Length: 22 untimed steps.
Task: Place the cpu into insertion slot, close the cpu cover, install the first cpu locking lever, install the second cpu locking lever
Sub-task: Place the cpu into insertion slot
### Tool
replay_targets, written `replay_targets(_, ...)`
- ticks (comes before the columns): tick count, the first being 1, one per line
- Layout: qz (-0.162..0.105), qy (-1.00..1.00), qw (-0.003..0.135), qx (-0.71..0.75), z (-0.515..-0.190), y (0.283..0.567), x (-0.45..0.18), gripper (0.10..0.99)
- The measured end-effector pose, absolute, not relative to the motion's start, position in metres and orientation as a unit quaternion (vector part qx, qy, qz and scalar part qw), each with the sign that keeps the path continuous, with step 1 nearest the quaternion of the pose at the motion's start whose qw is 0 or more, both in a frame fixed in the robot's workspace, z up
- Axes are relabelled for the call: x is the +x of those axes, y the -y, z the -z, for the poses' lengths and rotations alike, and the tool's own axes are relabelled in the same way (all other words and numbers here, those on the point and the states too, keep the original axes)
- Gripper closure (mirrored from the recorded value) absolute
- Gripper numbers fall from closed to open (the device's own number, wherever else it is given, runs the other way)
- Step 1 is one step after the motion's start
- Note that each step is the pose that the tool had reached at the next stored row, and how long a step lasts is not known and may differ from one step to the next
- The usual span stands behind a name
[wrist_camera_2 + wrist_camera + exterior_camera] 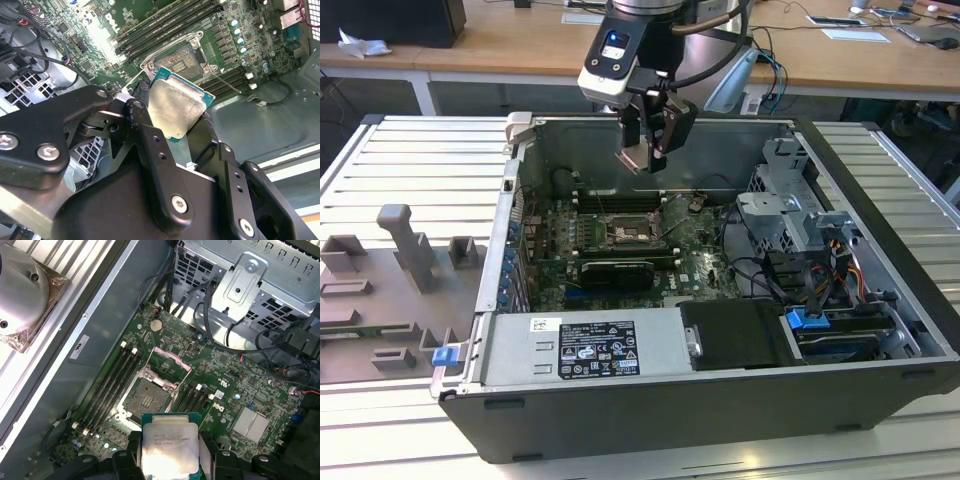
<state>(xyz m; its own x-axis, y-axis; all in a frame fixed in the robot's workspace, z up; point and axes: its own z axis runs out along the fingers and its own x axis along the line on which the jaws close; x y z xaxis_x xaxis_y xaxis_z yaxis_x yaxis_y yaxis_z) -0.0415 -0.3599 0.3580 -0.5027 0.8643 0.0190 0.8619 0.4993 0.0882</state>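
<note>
Gripping the cpu (176, 107) by two opposite edges, the gripper (655, 150) has its fingers (142, 97) set wide on the chip, and the pale metal face is plain to see in both wrist views. It hangs in the air above the insertion slot (147, 400), well apart from it, nothing touching! The slot lies bare, dark centre exposed. The cpu cover (169, 367) stands tipped up at one edge of the slot, window open. Long black memory slots (111, 385) run just beside the slot on two sides. Green circuit board (225, 385) spreads around the slot, all down inside the open computer case (880, 230).
</note>
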Motion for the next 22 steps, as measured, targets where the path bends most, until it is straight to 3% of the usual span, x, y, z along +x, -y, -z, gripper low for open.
replay_targets(22,-0.043,-0.862,0.014,0.505,-0.356,0.3599,-0.0415,0.545)
